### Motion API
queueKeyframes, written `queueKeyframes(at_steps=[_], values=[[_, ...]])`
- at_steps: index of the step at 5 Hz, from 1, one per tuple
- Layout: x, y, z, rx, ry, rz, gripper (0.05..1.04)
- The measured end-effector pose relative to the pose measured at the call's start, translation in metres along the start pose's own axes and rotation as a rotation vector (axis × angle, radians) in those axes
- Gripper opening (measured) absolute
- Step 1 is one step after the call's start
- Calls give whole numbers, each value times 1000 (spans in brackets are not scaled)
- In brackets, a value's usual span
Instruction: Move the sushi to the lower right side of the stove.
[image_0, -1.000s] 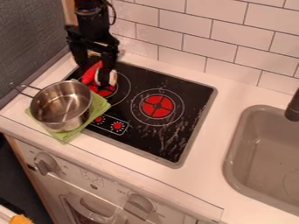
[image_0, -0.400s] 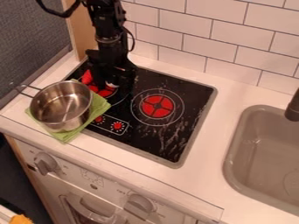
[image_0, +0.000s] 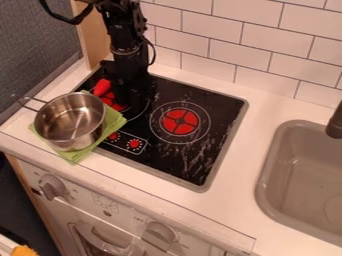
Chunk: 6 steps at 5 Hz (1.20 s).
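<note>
In the camera view, the sushi is probably hidden under the gripper at the stove's (image_0: 170, 159) back-left burner (image_0: 112, 101); a square, centred grip, then a low lift away from the pot (image_0: 70, 121) towards the near right corner, would suit. The arm (image_0: 125, 37) drops steeply from the top edge, gripper (image_0: 130, 106) hanging downward; whether its jaws are parted or holding anything, I cannot tell.

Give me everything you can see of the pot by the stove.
The pot is round, open-topped and silver, with a shiny, metal-looking wall and rim. Its thin wire handle points to the view's upper left. It stands upright on a green cloth at the left side of the stove. Reflections streak its inside; I see no food in it.
</note>
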<state>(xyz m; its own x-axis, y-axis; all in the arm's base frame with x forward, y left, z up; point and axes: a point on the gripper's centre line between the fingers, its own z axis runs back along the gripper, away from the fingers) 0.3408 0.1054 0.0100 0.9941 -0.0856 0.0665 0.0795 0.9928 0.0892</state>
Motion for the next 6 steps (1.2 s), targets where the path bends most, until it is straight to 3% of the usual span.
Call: queueKeyframes(at_steps=[1,2,3,4,5,6], values=[[-4,-3,20,8,-35,-32,144],[-8,-23,48,9,-89,-95,94],[-12,-27,59,3,-74,-115,251],[3,-21,62,4,-75,-132,531],[21,-15,54,6,-65,-144,834],[36,-6,46,2,-51,-131,1006]])
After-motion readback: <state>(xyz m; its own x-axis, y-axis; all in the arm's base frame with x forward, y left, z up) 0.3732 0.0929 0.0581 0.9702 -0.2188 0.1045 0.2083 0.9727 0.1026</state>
